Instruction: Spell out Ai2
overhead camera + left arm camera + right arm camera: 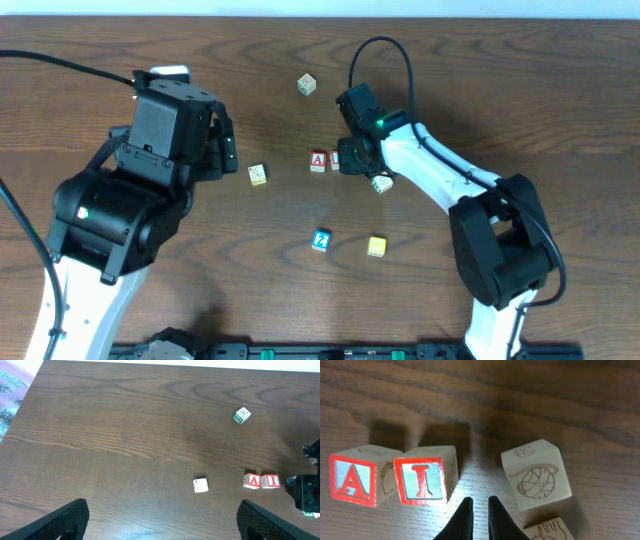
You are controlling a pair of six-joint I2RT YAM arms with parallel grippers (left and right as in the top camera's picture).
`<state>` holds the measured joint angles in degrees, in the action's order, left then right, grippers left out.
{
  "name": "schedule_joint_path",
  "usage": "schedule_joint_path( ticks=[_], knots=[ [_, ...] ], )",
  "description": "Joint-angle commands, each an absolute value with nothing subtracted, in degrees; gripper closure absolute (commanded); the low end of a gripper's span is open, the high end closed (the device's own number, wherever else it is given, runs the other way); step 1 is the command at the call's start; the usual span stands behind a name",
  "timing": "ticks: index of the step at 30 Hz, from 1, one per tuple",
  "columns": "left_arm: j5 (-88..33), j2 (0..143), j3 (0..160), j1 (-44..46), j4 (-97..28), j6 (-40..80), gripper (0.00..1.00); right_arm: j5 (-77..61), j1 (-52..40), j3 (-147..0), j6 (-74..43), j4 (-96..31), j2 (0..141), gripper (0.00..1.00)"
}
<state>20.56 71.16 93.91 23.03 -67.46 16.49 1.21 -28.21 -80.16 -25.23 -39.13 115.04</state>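
Two blocks, A [352,480] and I [422,480], touch mid-table; the 2 [320,240] lies nearer the front edge. The right gripper [479,502], jaws nearly pressed together, holds nothing beside I; the left gripper [162,505], jaws wide apart, is empty.

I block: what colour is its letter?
Red on pale blue; the I block shows best from the right wrist.

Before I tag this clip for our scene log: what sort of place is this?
Likely a robotics lab bench: a wood-grain table, the left arm and right arm at it, and toy blocks such as the A block and I block.
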Motion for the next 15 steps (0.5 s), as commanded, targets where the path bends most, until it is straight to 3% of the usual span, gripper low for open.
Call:
schedule_joint_path(
  ticks=[1, 15],
  knots=[
    [21.0, 71.2, 94.7, 22.7, -67.4, 17.0, 0.05, 1.2, -28.6, -80.0, -26.1, -38.2, 115.8, 0.88],
    [21.0, 71.2, 94.7, 22.7, -67.2, 17.0, 0.05, 1.5, -28.6, -80.0, -25.6, -35.1, 118.1, 0.83]
  ],
)
